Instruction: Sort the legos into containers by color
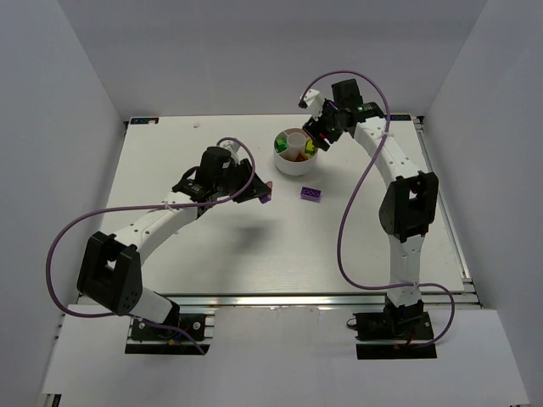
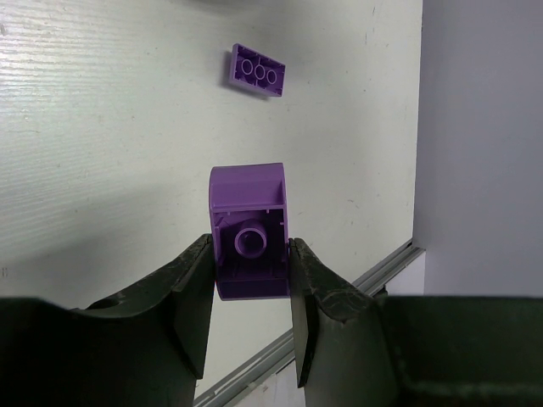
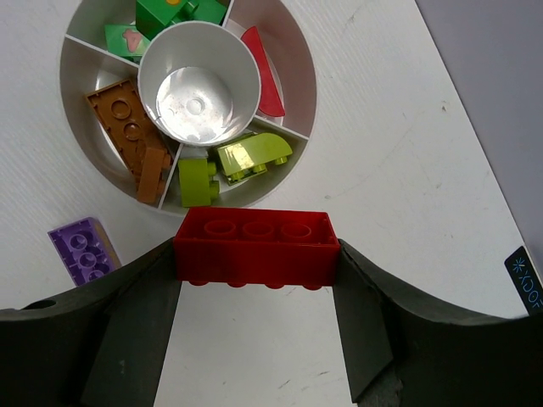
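- A white table (image 1: 212, 237) stands inside a plain white-walled enclosure, with an aluminium rail along its near edge.
- The round white dish (image 3: 310, 110) sits toward the far side of the table, its wedge sections set around an empty central well (image 3: 199, 85).
- The sections hold two orange bricks (image 3: 127, 119), two yellow-green bricks (image 3: 252, 155), a red piece (image 3: 263, 80) and green bricks (image 3: 161, 13).
- The right gripper (image 3: 254, 254) is at the dish, its fingers clamped on the ends of a red brick (image 3: 254, 246). In the right wrist view the brick overlaps the rim at the yellow-green section.
- The left gripper (image 2: 250, 254) is over the middle of the table, well apart from the dish. Its fingers pinch a purple curved brick (image 2: 248, 233) with the hollow underside facing the camera.
- A loose purple brick (image 1: 310, 194) lies on the table near the dish, also underside up.
- A small dark label with blue characters (image 3: 526, 280) lies at the table edge. Its writing is too small to read.
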